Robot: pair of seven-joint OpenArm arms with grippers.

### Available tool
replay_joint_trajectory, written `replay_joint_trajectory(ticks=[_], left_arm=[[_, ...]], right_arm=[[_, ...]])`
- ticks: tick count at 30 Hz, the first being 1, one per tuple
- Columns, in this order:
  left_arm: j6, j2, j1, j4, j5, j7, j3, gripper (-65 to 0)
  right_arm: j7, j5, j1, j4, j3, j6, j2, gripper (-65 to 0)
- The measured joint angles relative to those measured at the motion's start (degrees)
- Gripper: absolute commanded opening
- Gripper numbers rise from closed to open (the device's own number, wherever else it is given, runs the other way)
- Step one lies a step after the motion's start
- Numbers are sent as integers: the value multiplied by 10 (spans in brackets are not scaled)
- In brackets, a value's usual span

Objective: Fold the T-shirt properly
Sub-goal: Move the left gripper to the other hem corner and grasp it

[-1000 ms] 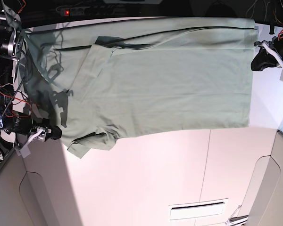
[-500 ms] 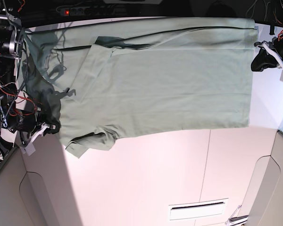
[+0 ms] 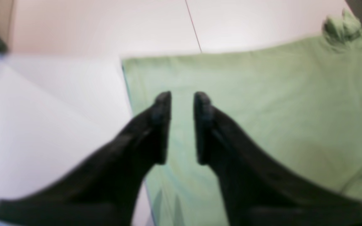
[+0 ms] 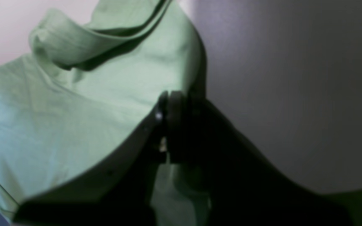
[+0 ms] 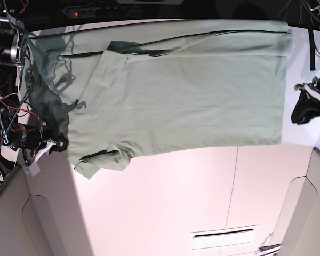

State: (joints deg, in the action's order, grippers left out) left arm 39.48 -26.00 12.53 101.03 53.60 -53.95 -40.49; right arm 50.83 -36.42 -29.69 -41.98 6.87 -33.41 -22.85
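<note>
The pale sage-green T-shirt (image 5: 192, 90) lies spread across the back of the white table (image 5: 165, 202), its far long side and one sleeve (image 5: 109, 74) folded over the body. My right gripper (image 5: 57, 144) is at the shirt's left edge beside the near sleeve (image 5: 104, 160). In the right wrist view it (image 4: 171, 97) is shut on a raised fold of shirt cloth (image 4: 90, 94). My left gripper (image 5: 305, 109) hangs just off the shirt's right hem. In the left wrist view it (image 3: 182, 97) is open and empty above the hem edge of the shirt (image 3: 262, 110).
A power strip with a red light (image 5: 77, 12) lies behind the table. Loose cables and arm hardware (image 5: 10, 114) crowd the left edge. A narrow slot (image 5: 224, 238) is set in the table front. Table seams run toward the near edge.
My left gripper has moved from beside the shirt's far right corner toward the near side along the hem. My right gripper has closed on the shirt's edge.
</note>
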Motion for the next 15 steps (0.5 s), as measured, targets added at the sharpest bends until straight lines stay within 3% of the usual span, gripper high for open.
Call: replay_joint_trajectory(ticks=[6, 10, 15], left_arm=[[-33, 0, -69, -57, -72, 39, 32, -464], [-35, 0, -105, -145, -128, 50, 99, -330], [-47, 1, -145, -258, -197, 115, 185, -320]], right_arm=[[0, 0, 0, 0, 0, 0, 0, -650], [0, 0, 0, 0, 0, 0, 0, -650], [0, 0, 0, 0, 0, 0, 0, -650]])
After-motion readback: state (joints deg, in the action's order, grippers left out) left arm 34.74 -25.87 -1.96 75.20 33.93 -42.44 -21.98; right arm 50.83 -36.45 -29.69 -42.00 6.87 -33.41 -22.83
